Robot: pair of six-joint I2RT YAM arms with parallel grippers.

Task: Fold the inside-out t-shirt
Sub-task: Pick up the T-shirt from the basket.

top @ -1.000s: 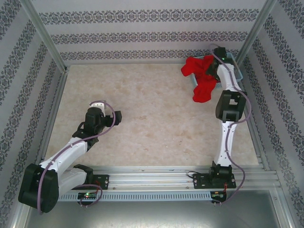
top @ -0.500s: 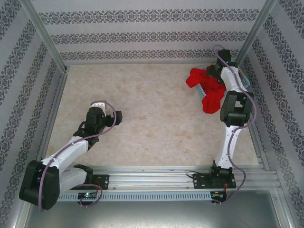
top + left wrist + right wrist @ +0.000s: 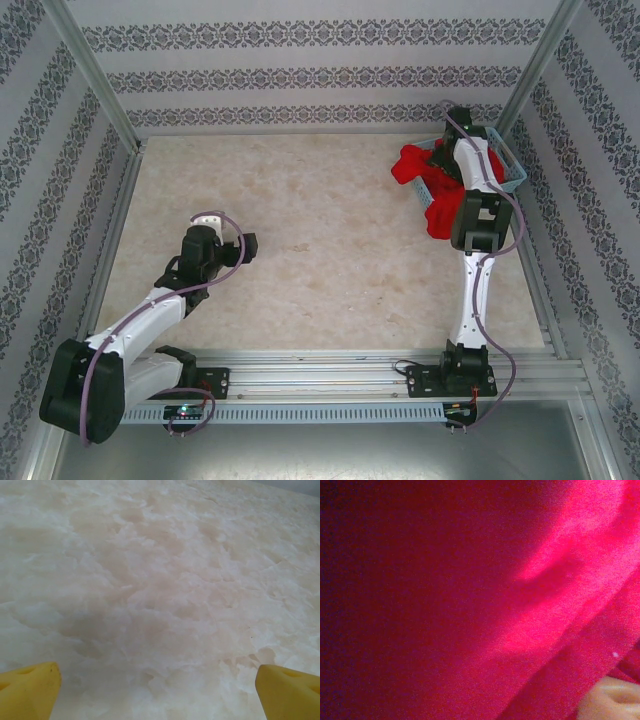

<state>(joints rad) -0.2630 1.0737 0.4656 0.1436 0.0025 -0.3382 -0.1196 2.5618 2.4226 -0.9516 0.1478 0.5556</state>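
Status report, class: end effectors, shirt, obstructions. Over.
Left end effector open above table. Right end effector buried in shirt, opening unclear. Shirt bunched, spilling over basket rim. Basket in the way.

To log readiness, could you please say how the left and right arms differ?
The left arm is folded over bare table; the right arm stretches to the basket. The left arm's gripper is open and empty; the right arm's camera is close against the t-shirt. Both are white with black joints.

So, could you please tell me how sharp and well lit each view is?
Top external: evenly lit, sharp. Left wrist: marbled table soft, yellow fingertips blurred. Right wrist: red t-shirt too close, unfocused, dark left, bright upper right.
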